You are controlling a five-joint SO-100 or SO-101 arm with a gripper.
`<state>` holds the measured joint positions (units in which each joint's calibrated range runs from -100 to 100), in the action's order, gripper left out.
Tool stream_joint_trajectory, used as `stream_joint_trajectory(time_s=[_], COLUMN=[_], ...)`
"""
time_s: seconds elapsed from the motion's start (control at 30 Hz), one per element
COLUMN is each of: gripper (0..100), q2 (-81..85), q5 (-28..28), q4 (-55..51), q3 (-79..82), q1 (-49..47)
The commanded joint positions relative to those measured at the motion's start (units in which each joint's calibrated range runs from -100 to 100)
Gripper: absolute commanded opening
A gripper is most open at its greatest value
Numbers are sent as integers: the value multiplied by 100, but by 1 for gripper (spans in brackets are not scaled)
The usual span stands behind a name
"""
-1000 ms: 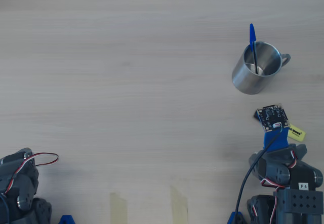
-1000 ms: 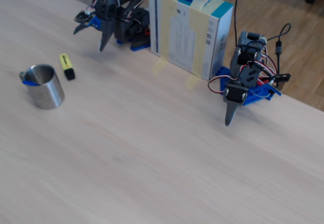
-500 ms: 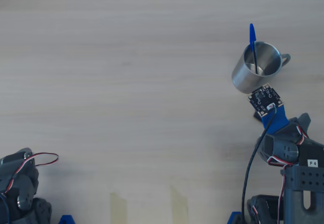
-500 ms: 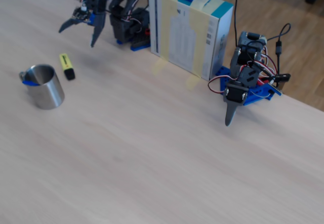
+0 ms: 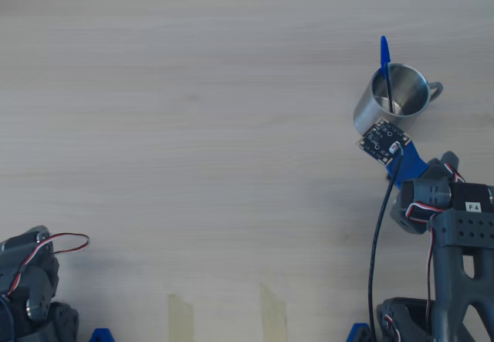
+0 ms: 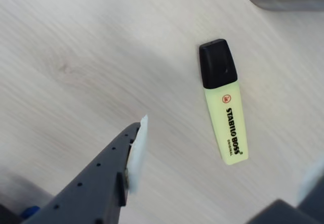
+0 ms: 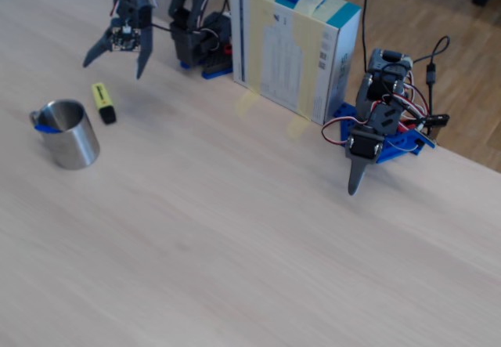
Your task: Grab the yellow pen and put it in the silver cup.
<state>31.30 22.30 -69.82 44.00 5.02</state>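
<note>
The yellow pen (image 6: 226, 107) is a chunky highlighter with a black cap, lying flat on the wooden table (image 6: 76, 42); in the fixed view the yellow pen (image 7: 102, 101) lies just right of the silver cup (image 7: 69, 134). My gripper (image 7: 113, 69) hangs open above and slightly behind it, touching nothing. In the wrist view the gripper (image 6: 230, 143) straddles the pen from above, one finger (image 6: 132, 150) to its left. In the overhead view my arm hides the pen, and the wrist board (image 5: 381, 140) sits next to the silver cup (image 5: 390, 107).
A thin blue pen (image 5: 384, 58) stands in the cup. A second arm (image 7: 377, 131) rests at the right of the fixed view beside a cardboard box (image 7: 293, 45). Two tape strips (image 5: 181, 316) lie near the table's lower edge in the overhead view.
My arm has reached out from its base toward the cup, now covering the pen in the overhead view. The gripper's fingers have spread wider and hang over the pen.
</note>
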Motion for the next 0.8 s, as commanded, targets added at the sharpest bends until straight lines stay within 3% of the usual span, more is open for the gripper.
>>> stream_joint_trajectory(time_s=[0.0,0.23,0.77], gripper=[47,47,47], q2=[-304,-894,-2183], q5=[-199,-491,-589], q4=[199,380,697], q3=[-350,-523,-786], q1=[-22,-153,39])
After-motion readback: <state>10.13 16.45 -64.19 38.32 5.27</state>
